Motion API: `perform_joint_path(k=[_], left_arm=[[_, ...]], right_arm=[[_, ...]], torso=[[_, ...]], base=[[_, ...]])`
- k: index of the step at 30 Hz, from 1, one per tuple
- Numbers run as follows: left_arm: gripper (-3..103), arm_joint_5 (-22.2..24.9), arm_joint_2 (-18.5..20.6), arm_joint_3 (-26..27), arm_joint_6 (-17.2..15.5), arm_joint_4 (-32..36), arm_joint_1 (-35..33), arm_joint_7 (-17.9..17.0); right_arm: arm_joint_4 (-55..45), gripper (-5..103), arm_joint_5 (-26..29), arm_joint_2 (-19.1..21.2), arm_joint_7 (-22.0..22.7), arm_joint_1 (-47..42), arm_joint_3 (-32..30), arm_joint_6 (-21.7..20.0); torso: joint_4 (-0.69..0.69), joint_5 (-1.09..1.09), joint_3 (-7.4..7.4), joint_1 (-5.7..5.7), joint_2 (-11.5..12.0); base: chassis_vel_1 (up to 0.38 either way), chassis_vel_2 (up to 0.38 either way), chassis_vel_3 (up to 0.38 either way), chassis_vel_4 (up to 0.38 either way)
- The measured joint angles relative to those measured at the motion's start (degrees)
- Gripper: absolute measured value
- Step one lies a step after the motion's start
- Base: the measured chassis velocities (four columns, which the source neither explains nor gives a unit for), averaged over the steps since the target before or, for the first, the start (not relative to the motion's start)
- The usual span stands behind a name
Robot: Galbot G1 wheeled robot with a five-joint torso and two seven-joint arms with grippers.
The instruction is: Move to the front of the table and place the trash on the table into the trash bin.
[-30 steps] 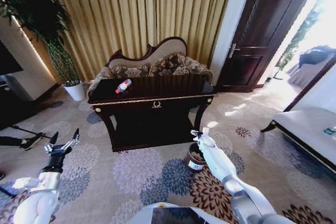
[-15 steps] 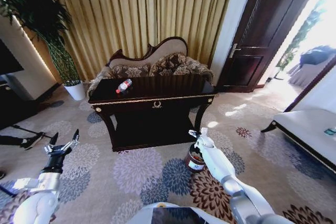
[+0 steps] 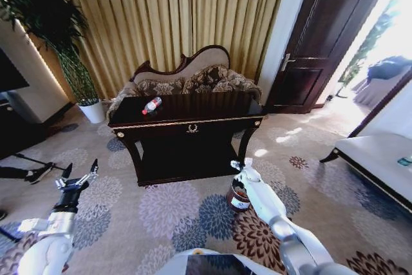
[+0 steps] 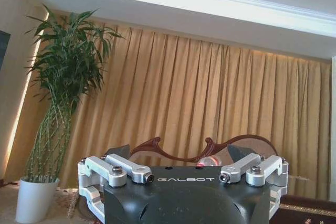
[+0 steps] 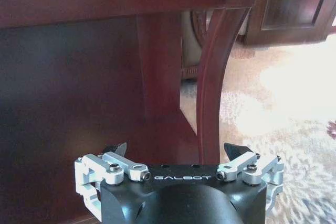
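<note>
Right gripper hangs spread and empty above the trash bin; left gripper open, empty, low left. One bottle remains on the tabletop's far-left corner.

The table stands ahead, centre, with a sofa just behind it and curtains behind that. A bottle lies on the table's top near the left edge (toward the back corner). The trash bin sits on the carpet before the table's front right leg. A potted plant stands off to the table's left.
</note>
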State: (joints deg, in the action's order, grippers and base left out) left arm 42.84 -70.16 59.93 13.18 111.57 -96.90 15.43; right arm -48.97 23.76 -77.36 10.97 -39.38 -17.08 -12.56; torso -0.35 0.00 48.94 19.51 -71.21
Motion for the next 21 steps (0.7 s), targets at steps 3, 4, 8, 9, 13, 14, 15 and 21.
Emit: perform_joint_path(k=[3,4,8,9,13,14,15,21], left_arm=[[100,0.06,-0.03,0.0,0.02,0.06,-0.02,-0.06],[100,0.06,-0.03,0.0,0.02,0.06,-0.02,-0.06],[100,0.11,-0.08,-0.02,0.03,0.27,0.02,-0.06],[100,0.11,-0.08,-0.02,0.03,0.27,0.02,-0.06],[100,-0.15,-0.2,-0.08,0.06,0.39,-0.06,-0.04],[100,-0.05,-0.21,-0.08,0.06,0.47,-0.23,-0.04],[100,-0.05,-0.21,-0.08,0.06,0.47,-0.23,-0.04],[100,0.04,-0.1,0.15,0.14,0.61,-0.42,0.18]], right_arm=[[-0.65,100,0.68,0.29,-1.26,-0.1,0.31,2.75],[-0.65,100,0.68,0.29,-1.26,-0.1,0.31,2.75],[-1.56,100,-0.55,0.37,-2.37,-0.93,0.31,-0.13],[-1.56,100,-0.55,0.37,-2.37,-0.93,0.31,-0.13],[-1.7,100,-1.24,0.0,-1.93,-1.26,-0.06,-0.87],[-0.9,100,-2.64,-0.05,-2.37,-1.26,-0.13,1.01],[-0.9,100,-2.64,-0.05,-2.37,-1.26,-0.13,1.01],[-0.34,100,-2.41,-0.61,-0.86,-0.99,-0.41,2.03]], torso=[[-0.1,0.01,0.01,0.0,0.0],[-0.1,0.01,0.01,0.0,0.0],[-0.1,0.02,0.02,0.0,0.01],[-0.1,0.02,0.02,0.0,0.01],[-0.03,0.03,0.01,0.0,0.0],[-0.06,0.02,0.01,0.0,0.0],[-0.06,0.02,0.01,0.0,0.0],[-0.03,0.02,0.01,0.0,0.0]], base=[[0.0,0.0,0.0,0.0],[0.0,0.0,0.0,0.0],[0.0,0.0,0.0,0.0],[0.0,0.0,0.0,0.0],[0.0,0.0,0.0,0.0],[0.0,0.0,0.0,0.0],[0.0,0.0,0.0,0.0],[0.0,0.0,0.0,0.0]])
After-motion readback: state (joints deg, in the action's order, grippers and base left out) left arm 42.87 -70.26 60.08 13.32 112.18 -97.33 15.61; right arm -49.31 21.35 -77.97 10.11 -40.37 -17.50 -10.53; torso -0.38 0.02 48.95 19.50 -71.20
